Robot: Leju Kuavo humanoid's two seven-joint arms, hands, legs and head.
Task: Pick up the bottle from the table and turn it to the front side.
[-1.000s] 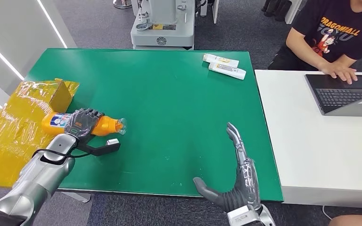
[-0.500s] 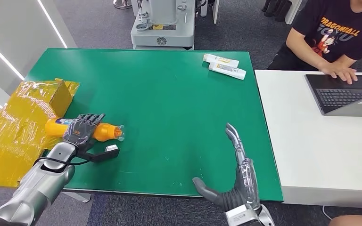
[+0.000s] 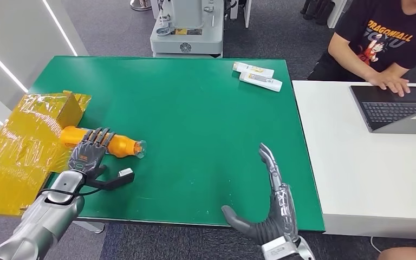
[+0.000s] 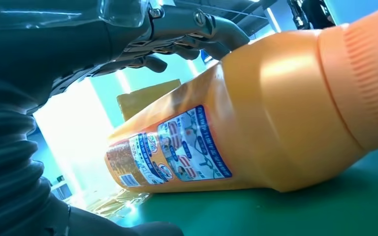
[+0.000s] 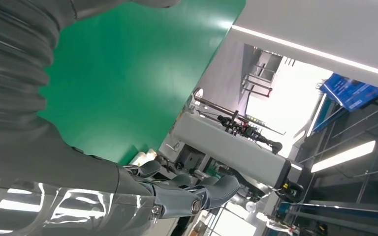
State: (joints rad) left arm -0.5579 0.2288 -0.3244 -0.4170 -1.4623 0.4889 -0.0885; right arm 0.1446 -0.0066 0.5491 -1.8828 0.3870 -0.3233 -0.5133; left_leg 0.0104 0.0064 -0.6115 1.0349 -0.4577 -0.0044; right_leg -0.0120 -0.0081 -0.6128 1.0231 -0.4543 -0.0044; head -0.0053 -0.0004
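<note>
An orange bottle [image 3: 120, 144] lies on its side on the green table [image 3: 195, 108], cap toward the table's middle, base against the yellow box. My left hand [image 3: 88, 153] reaches over its middle with fingers spread; in the left wrist view the fingers [image 4: 177, 29] arch above the bottle [image 4: 256, 123] with a gap, and its label faces the camera. My right hand [image 3: 273, 208] hovers at the table's front edge with straight, spread fingers [image 5: 177, 196], holding nothing.
A yellow foil-wrapped box [image 3: 21, 146] sits at the table's left edge. Two white packets [image 3: 257, 76] lie at the far right corner. A white desk [image 3: 357, 162] with a laptop [image 3: 401, 108] stands to the right, where a person [image 3: 384, 38] sits.
The bottle has rolled so its label no longer faces up, and it shifted slightly away. My left hand drew back toward me and its fingers loosened. The right hand stayed put.
</note>
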